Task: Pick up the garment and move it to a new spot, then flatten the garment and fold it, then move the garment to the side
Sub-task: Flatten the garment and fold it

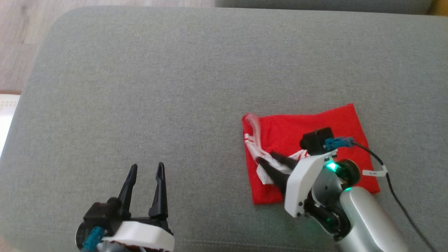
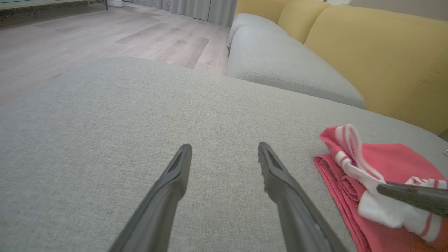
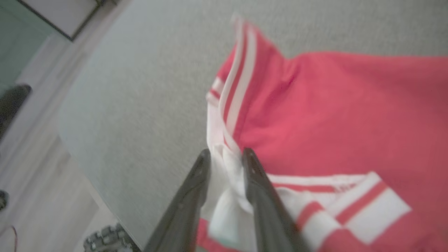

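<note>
- The grey sofa cushion (image 1: 175,87) takes up most of the head view and carries everything else.
- The red garment (image 1: 297,126) lies on the cushion at the lower right of the frame as a folded, flat rectangle. Its long axis runs left to right and rises a little toward the right. The edge with the striped trim faces the left of the frame.
- The right end effector (image 1: 265,156) sits directly over the garment's left half, fingers pointing to the upper left. The fingers stand narrowly apart with cloth bunched between them, and I cannot tell whether they pinch it or merely flank it. This arm is by far the nearer one.
- The left end effector (image 1: 147,168) hovers at the lower left with its fingers spread wide and nothing between them. It is well apart from the garment, which lies to its right.
- The white striped trim (image 1: 263,175) is the part caught between the right fingers.
</note>
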Motion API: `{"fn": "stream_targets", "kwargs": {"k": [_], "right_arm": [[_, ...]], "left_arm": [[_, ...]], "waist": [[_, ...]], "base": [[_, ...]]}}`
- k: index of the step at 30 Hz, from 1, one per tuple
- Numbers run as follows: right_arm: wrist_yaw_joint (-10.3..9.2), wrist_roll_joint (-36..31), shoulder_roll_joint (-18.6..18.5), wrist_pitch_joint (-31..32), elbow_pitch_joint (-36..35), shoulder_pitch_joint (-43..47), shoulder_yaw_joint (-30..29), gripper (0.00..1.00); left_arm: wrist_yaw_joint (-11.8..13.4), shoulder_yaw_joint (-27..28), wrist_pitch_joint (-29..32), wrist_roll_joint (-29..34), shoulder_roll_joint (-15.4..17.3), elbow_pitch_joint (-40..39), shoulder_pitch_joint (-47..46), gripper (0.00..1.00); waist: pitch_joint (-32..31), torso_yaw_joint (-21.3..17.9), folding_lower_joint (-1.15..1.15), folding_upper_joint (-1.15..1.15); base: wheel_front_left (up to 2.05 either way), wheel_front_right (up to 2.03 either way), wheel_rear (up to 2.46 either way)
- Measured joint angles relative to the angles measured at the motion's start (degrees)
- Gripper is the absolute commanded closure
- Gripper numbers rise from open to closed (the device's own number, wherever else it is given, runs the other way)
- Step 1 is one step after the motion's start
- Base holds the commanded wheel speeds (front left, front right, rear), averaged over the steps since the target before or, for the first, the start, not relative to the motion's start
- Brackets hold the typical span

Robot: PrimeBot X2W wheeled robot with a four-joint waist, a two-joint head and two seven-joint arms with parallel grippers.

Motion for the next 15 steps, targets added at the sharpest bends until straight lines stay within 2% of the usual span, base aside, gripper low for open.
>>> {"fn": "stream_targets", "kwargs": {"k": [5,8,10,15], "right_arm": [[0.0,7.6,2.9,-5.1,-2.8,0.4,-2.6,0.0],[0.0,8.6,2.9,-8.4,-6.1,0.5,-4.0,0.0],[0.0,7.1,2.9,-11.2,-8.3,1.0,-5.4,0.0],[0.0,-3.0,1.4,-20.0,-10.5,3.5,-10.4,0.0]], "left_arm": [[0.0,0.1,0.0,0.0,0.0,0.1,0.0,0.0],[0.0,0.2,0.0,0.3,0.0,0.2,0.1,0.0],[-0.1,0.3,0.0,0.8,0.0,0.3,0.1,0.0],[-1.0,0.6,0.0,1.9,0.0,0.5,0.1,0.0]], "waist": [[-0.9,-1.0,0.0,0.0],[-1.5,-2.2,0.0,0.0],[-1.9,-3.1,0.0,0.0],[-3.4,-5.0,0.0,0.0]], "base": [[0.0,0.0,0.0],[0.0,0.0,0.0],[0.0,0.0,0.0],[0.0,0.0,0.0]]}}
